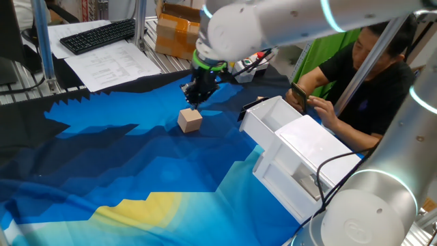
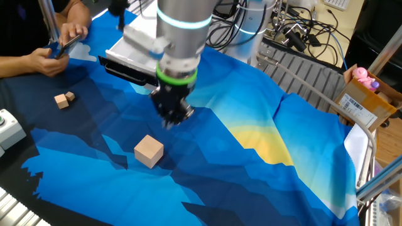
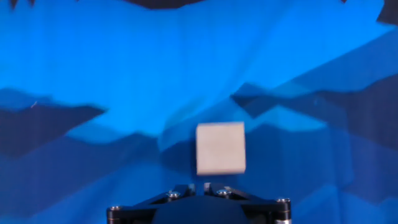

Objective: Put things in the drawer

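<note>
Blue and yellow patterned cloth is seen to cover the bench [image 1: 102,171], with a keyboard [image 1: 99,34] and printed sheets [image 1: 113,65] at the far left edge in one fixed view. To the right of these, a light-tan wooden cube [image 1: 190,120] is shown resting on the cloth, and the claw [image 1: 196,98] is held just above and behind it, apart from it. In the hand view the cube [image 3: 220,148] is framed just ahead of the claw body, untouched. The fingers are shown close together with nothing between them, though how far they are parted cannot be told. Further right, the white cabinet [image 1: 321,154] is shown with its drawer [image 1: 273,123] pulled out; what can be seen of the tray interior holds nothing. Beside it, a person [image 1: 369,82] is seated with a phone in hand.

In the other fixed view, two smaller wooden pieces [image 2: 63,99] are seen at the left, touching one another and well apart from the cube [image 2: 149,150].

The task is judged to be at its beginning: the drawer is open, no block has been put in, and the cube is yet to be grasped, lifted and carried over, followed by the smaller pieces.
</note>
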Tool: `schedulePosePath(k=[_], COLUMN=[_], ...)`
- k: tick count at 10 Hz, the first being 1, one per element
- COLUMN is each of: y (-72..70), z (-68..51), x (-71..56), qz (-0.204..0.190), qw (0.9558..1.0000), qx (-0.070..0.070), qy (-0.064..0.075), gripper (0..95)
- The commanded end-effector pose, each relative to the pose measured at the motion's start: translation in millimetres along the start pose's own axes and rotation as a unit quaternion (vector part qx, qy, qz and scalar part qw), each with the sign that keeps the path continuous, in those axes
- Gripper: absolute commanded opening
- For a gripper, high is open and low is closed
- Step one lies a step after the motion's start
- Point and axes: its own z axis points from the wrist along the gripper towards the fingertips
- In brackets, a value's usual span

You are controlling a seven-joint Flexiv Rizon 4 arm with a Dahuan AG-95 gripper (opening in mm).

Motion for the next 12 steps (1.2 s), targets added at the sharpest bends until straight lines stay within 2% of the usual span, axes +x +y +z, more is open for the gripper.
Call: schedulePosePath(k=[1, 2, 3, 7, 9, 11, 12], y=[-3.4, -6.0, -8.3, -26.0, -33.2, -32.2, -30.7], z=[16.4, 25.2, 31.4, 44.6, 59.6, 71.7, 75.4], x=[-6.5, -9.6, -11.3, -25.3, -23.5, -20.0, -18.8], qz=[0.009, 0.003, 0.005, -0.006, -0.006, -0.004, -0.003], qw=[0.9998, 0.9996, 0.9995, 0.9995, 0.9995, 0.9995, 0.9994], qx=[0.01, 0.023, 0.025, 0.025, 0.021, 0.017, 0.016], qy=[-0.013, -0.015, -0.018, -0.018, -0.023, -0.027, -0.029], gripper=[95.0, 95.0, 95.0, 95.0, 95.0, 95.0, 76.0])
